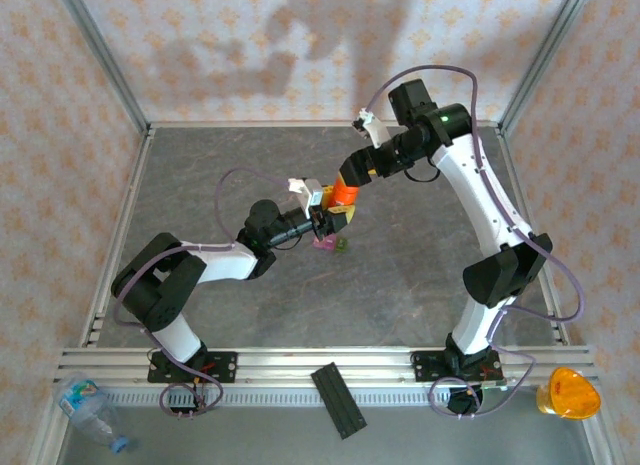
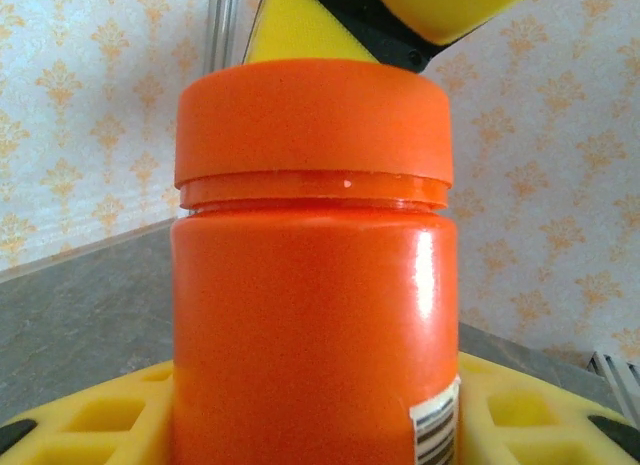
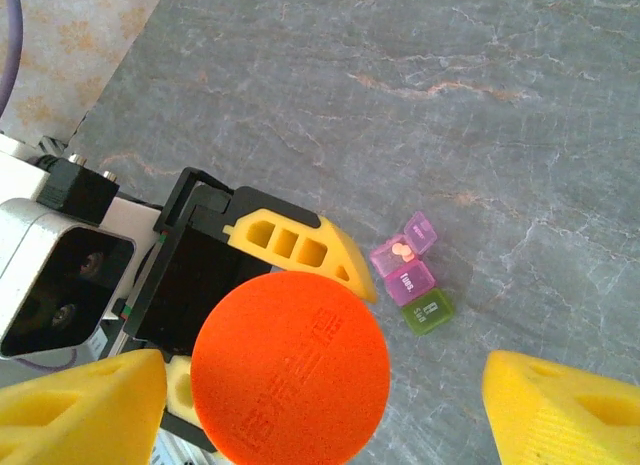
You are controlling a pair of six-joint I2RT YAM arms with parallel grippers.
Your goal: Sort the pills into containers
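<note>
Orange catches the eye from above: an orange pill bottle [image 1: 345, 193] is held up over the middle of the grey counter [image 1: 420, 275], where the 2 arms meet. The left tool [image 1: 330, 221] has it from the left side, and the right tool [image 1: 352, 180] reaches in from the far right onto its top end. The containers [image 1: 331, 245], a tiny pink-and-green cluster, lie on the counter just below the bottle, nearer the left tool.

From the left wrist, the bottle stands upright with its long axis vertical. The left tool pinches it low on the body, with yellow fingers [image 2: 90, 415] on either side. The cap [image 2: 312, 125] is on, and the right tool's yellow tips hang just above it.

From the right wrist, looking straight down on the cap, the right tool is spread wide. It has 1 finger on each side of the cap, a gap at both, and touches nothing. The cap sits off-centre between them. My guess is that closing on the cap comes next, and the tool should centre first. The containers lie just right of the bottle: a short row of pink boxes [image 3: 408, 281] ending in 1 green box [image 3: 428, 312]. The far pink one looks open, with something pale inside that is too small to name.
</note>
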